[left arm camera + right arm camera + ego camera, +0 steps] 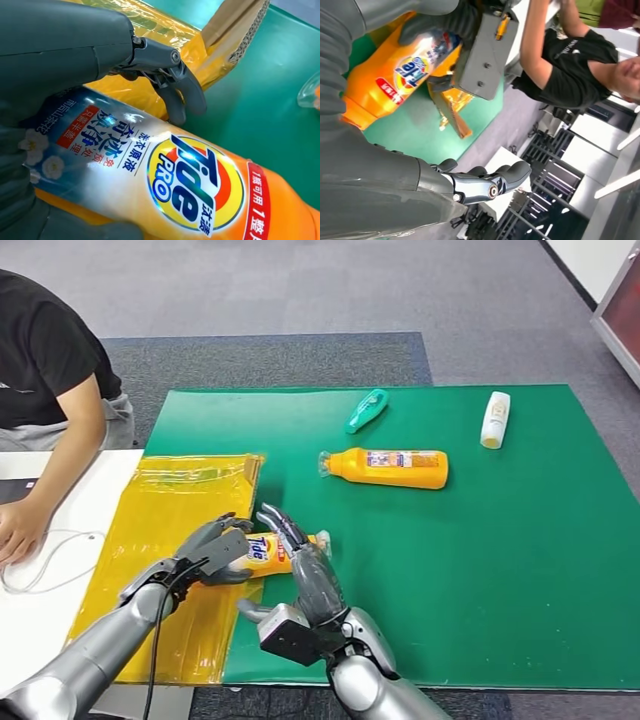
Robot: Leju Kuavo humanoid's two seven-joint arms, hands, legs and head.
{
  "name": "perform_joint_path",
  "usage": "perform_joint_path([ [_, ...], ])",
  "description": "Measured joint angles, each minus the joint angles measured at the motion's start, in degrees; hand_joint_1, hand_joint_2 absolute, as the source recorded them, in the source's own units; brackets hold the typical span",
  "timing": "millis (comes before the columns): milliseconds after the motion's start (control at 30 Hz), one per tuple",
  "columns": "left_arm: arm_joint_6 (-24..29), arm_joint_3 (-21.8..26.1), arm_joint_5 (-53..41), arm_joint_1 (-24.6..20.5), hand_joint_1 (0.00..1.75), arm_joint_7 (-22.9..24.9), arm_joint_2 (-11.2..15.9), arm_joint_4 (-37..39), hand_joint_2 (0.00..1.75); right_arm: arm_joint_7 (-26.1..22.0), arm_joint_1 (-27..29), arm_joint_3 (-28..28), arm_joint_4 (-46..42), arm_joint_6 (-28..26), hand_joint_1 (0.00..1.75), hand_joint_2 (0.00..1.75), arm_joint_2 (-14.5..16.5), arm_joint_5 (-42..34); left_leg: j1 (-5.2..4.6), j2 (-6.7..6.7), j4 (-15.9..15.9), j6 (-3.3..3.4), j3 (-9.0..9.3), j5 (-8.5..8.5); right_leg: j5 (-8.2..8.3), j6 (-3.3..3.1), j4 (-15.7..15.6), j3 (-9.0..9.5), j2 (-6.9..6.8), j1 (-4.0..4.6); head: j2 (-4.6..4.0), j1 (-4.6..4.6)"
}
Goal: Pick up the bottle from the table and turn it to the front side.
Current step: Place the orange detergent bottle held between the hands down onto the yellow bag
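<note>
An orange Tide bottle lies on its side where the yellow-wrapped board meets the green mat, its label facing up. My left hand grips its bottom end, fingers above and thumb below. In the left wrist view the bottle lies across the palm under the curved fingers. My right hand reaches over the neck end with fingers stretched across the bottle and thumb spread well away. In the right wrist view the bottle shows beside that hand.
A second orange bottle, a green bottle and a white bottle lie farther back on the green mat. The yellow-wrapped board lies to the left. A person sits at the white table, far left.
</note>
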Motion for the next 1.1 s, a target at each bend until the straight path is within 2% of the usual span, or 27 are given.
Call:
perform_joint_path([
  [133,1.47,-0.05,-1.3,0.36,0.0,-0.32,-0.3,0.35,1.75,0.01,0.28,0.2,0.48,-0.2,0.0,1.75,-0.85,0.46,-0.05,0.0,-0.01,0.28,0.32,-0.54,-0.23,0.05,-0.03,0.31,0.01,-0.06,0.0,-0.01],
  [633,6.65,-0.22,-7.75,2.73,0.0,0.43,-0.34,-1.72,1.75,0.21,0.94,0.35,0.49,-0.31,0.0,1.75,-1.82,1.86,-0.04,0.02,-0.01,0.16,0.53,-0.65,-0.33,-0.05,-0.04,0.42,0.09,-0.02,0.0,-0.02],
  [700,9.94,-0.19,-9.55,4.06,0.0,0.23,-0.33,-2.81,1.75,0.45,1.16,0.34,0.49,-0.43,0.0,1.75,-1.94,2.34,-0.04,0.09,-0.01,0.06,0.56,-0.62,-0.35,-0.08,-0.04,0.39,0.18,-0.02,0.0,-0.01],
  [833,19.42,0.9,-11.66,9.45,0.0,-2.03,-0.47,-8.18,1.75,1.04,2.15,0.27,0.47,-0.8,0.0,1.75,-2.36,3.11,-0.04,0.3,0.05,-0.13,0.29,-0.43,-0.31,-0.03,-0.04,-0.06,0.41,-0.02,0.0,-0.02],
  [933,22.03,1.76,-11.51,12.54,0.0,-3.43,-0.6,-11.75,1.75,1.13,2.58,0.26,0.47,-1.03,0.0,1.75,-2.74,3.25,-0.04,0.3,0.1,-0.02,-0.24,-0.29,-0.25,0.06,-0.05,-0.5,0.34,-0.03,0.0,-0.01],
  [1100,31.74,4.87,-7.56,18.84,0.0,-11.45,-1.6,-19.24,1.75,1.07,2.88,0.26,0.47,-1.95,0.0,1.75,-3.22,3.42,-0.03,0.37,0.27,0.01,-0.98,-0.26,-0.1,0.17,-0.08,-1.21,0.44,-0.02,0.0,-0.02],
])
